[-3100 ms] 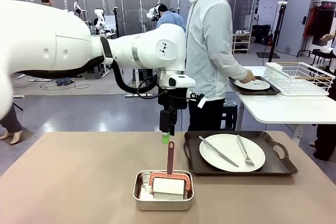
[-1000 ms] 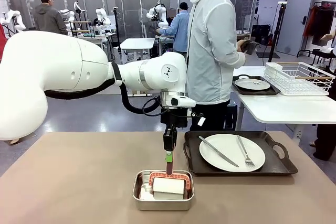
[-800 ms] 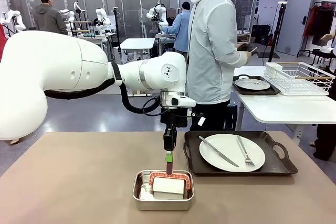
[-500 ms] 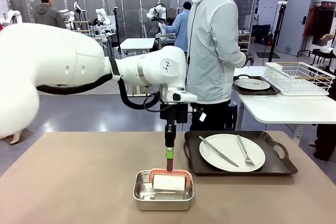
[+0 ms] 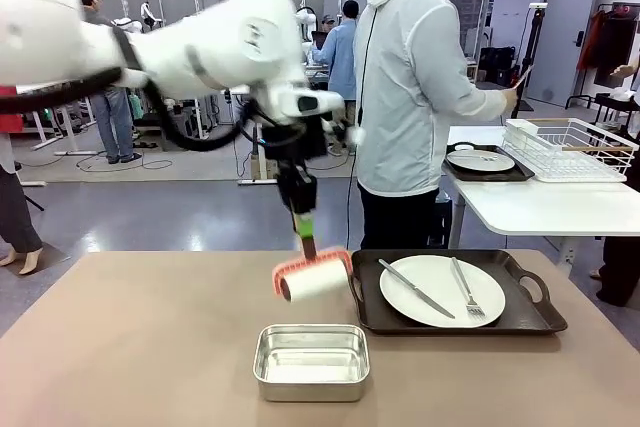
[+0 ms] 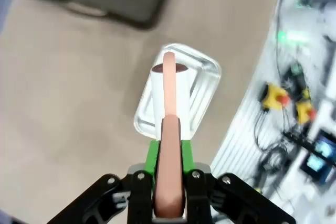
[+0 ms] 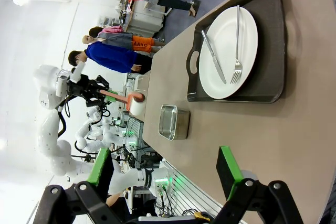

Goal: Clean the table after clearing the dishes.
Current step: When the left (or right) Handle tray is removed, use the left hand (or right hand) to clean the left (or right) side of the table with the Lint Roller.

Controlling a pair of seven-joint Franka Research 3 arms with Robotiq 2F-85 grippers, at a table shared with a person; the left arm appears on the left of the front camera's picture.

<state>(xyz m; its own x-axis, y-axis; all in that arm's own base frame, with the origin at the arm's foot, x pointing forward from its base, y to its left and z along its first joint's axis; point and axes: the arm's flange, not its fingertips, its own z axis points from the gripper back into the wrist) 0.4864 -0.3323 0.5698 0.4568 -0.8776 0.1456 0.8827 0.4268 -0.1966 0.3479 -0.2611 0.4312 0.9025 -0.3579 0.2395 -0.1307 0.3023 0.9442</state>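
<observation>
My left gripper point(image 5: 304, 227) is shut on the pink handle of a cleaning roller point(image 5: 313, 279), whose white roll in a red frame hangs tilted in the air above the taupe table point(image 5: 140, 347). The left wrist view shows green pads point(image 6: 151, 153) clamping the handle, with the roller point(image 6: 169, 95) over a steel pan point(image 6: 209, 70). One white plate point(image 5: 441, 290) with knife point(image 5: 415, 288) and fork point(image 5: 466, 289) lies on a dark tray point(image 5: 530, 319) at the right. A second plate point(image 5: 480, 161) sits on a tray on the white side table. My right gripper point(image 7: 164, 174) stands open above the table's edge, holding nothing.
The empty steel pan point(image 5: 311, 360) stands near the front edge, just below the roller. A person point(image 5: 415, 97) stands at the far side, turned toward the white side table, which carries a white wire rack point(image 5: 570, 147). The table's left half is bare.
The left arm has lifted the roller out of the steel pan and swung it up and slightly left, tilting it. The person's hands have moved at the side table.
</observation>
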